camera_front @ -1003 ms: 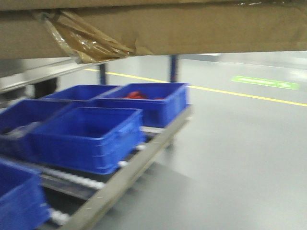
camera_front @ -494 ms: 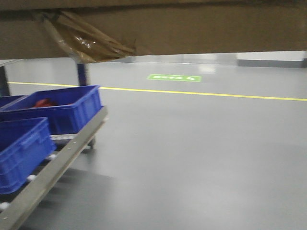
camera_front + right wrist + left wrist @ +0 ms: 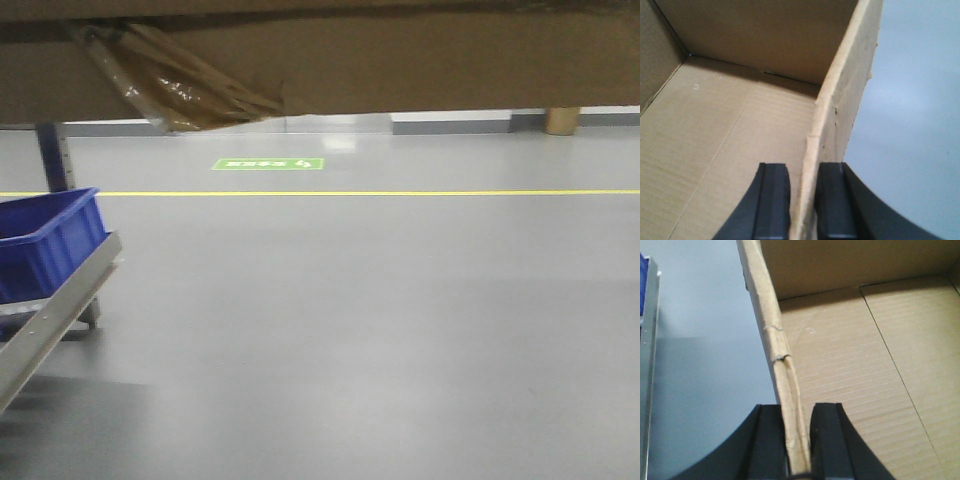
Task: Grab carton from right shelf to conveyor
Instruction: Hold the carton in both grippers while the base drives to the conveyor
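1. The carton [image 3: 400, 60] is held up in the air, well above the floor [image 3: 380, 330]. In the front view only its brown lower edge shows, spanning the top of the frame.
2. It is open at the top. Both wrist views look down into its bare corrugated inside [image 3: 850, 365] [image 3: 715, 125].
3. The left gripper [image 3: 799, 440] is clamped on the carton's left wall. One black finger [image 3: 771, 440] sits outside and the other inside, with the doubled cardboard edge pinched between them.
4. The right gripper [image 3: 802, 200] is clamped on the right wall in the same way. One finger [image 3: 772, 200] is inside the carton and the other outside.
5. A strip of crinkled brown tape [image 3: 170, 85] hangs loose from the carton's underside at the left.
6. Low at the left of the front view, a blue bin [image 3: 50, 240] sits against a grey metal rail [image 3: 55, 310] that slopes toward the camera. A blue post [image 3: 52, 155] stands behind it.
7. A yellow line [image 3: 400, 192] crosses the grey floor, with a green marking [image 3: 268, 163] just beyond it.
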`<state>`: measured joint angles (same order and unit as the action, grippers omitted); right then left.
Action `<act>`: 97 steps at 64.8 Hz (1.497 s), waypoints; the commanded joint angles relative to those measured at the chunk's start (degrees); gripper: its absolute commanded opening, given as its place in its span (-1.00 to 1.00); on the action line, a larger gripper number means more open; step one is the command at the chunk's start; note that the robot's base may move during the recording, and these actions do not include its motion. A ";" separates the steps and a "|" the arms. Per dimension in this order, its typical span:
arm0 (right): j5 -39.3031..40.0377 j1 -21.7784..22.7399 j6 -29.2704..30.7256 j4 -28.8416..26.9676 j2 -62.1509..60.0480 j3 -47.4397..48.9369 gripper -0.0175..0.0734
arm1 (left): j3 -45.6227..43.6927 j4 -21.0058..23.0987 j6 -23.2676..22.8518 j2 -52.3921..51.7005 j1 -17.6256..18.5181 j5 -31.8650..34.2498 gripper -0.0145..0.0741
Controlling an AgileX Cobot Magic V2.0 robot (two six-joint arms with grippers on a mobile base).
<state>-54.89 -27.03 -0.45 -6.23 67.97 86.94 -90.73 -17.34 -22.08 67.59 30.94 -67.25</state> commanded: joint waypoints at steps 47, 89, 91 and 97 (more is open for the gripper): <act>2.90 -0.47 1.88 -2.35 -1.18 0.47 -0.76 | -0.17 0.38 0.68 -0.29 0.33 2.73 -0.72; 2.90 -0.47 1.88 -2.35 -1.18 0.47 -0.76 | -0.17 0.38 0.68 -0.29 0.33 2.83 -0.72; 2.90 -0.47 1.88 -2.35 -1.18 0.47 -0.76 | -0.17 0.38 0.68 -0.29 0.33 2.83 -0.72; 2.90 -0.47 1.88 -2.35 -1.18 0.47 -0.76 | -0.17 -0.07 0.68 -0.29 0.33 2.83 -0.72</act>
<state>-54.89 -27.03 -0.45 -6.23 67.70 86.94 -90.73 -17.54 -22.08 67.59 30.94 -67.25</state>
